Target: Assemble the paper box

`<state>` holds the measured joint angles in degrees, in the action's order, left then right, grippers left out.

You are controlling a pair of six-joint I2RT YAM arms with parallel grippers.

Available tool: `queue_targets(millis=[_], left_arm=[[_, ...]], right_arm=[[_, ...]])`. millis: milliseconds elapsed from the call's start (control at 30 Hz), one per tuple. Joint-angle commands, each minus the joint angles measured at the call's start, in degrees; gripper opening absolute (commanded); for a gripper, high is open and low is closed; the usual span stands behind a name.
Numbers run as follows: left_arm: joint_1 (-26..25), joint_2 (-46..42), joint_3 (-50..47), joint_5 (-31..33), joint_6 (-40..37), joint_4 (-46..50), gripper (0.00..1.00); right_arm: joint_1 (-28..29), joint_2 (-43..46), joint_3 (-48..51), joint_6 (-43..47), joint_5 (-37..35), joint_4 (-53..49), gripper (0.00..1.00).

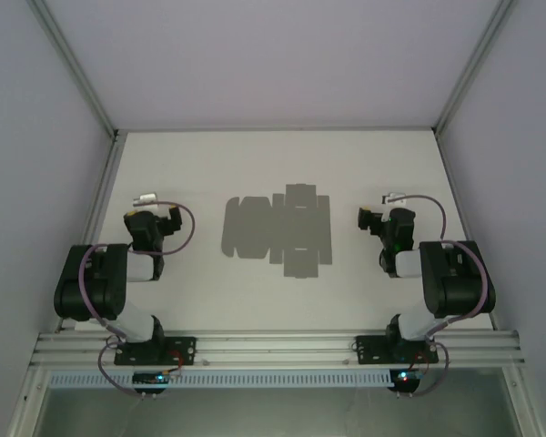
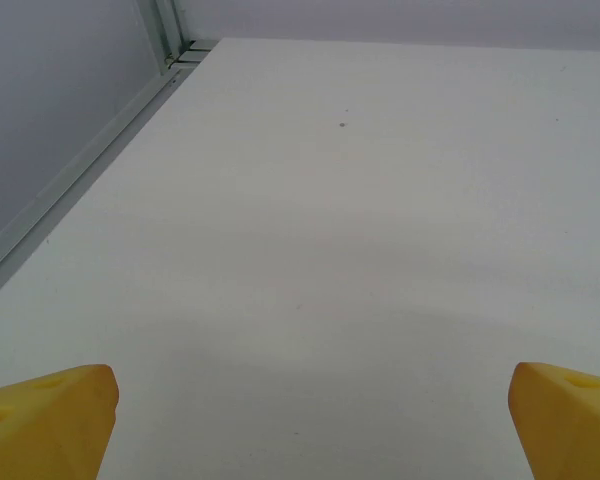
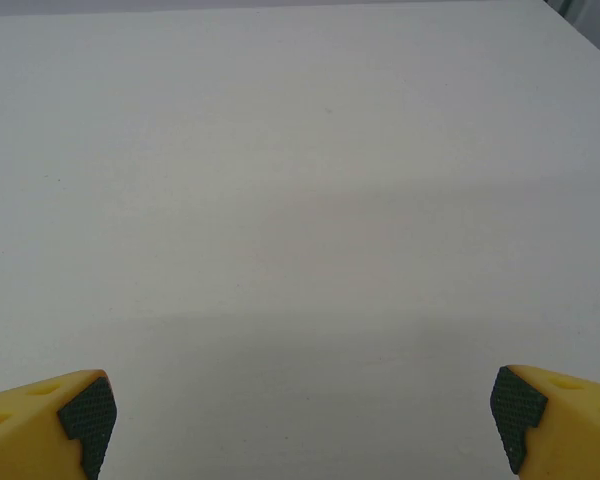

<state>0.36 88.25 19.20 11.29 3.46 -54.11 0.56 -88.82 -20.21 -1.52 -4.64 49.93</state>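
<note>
Box [image 1: 278, 229]: flat grey die-cut sheet central on the surface [image 1: 209, 173], with left end effector [image 2: 305, 420] at its 9 o'clock and right end effector [image 3: 300, 420] at 3 o'clock, both wide and empty; we judge it light, floppy, crease-prone, best lifted by an outer flap.

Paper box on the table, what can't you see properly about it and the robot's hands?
paper box: in the top view it is too small and blurry to make out its fold lines or tabs.
left gripper: in the left wrist view the bottom edge cuts its yellow fingers off past the tips.
right gripper: in the right wrist view it is cut off the same way.
</note>
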Motion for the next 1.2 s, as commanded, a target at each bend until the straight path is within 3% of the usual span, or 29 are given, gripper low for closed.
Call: queue_targets(millis=[0, 833, 900, 1000, 1167], left_arm=[[0.1, -0.1, 0.2, -0.7, -0.4, -2.2, 0.99], [0.0, -0.7, 0.7, -0.5, -0.5, -1.6, 1.00], [-0.1, -3.0, 2.3, -1.0, -1.1, 3.5, 1.00], [-1.9, -9.6, 6.4, 5.8, -0.9, 15.5, 0.99], [-2.4, -21.2, 11.2, -2.7, 9.1, 30.2, 0.99]], right_arm=[[-0.1, -0.1, -1.0, 0.6, 0.6, 0.6, 0.99], [-2.2, 0.4, -0.4, -0.7, 6.2, 1.8, 0.99], [-1.9, 2.2, -0.7, -0.9, 4.7, -0.1, 0.99], [-1.7, 8.2, -3.7, -0.7, 4.3, -9.3, 0.99], [1.3, 14.7, -15.2, -0.9, 3.2, -30.5, 0.99]])
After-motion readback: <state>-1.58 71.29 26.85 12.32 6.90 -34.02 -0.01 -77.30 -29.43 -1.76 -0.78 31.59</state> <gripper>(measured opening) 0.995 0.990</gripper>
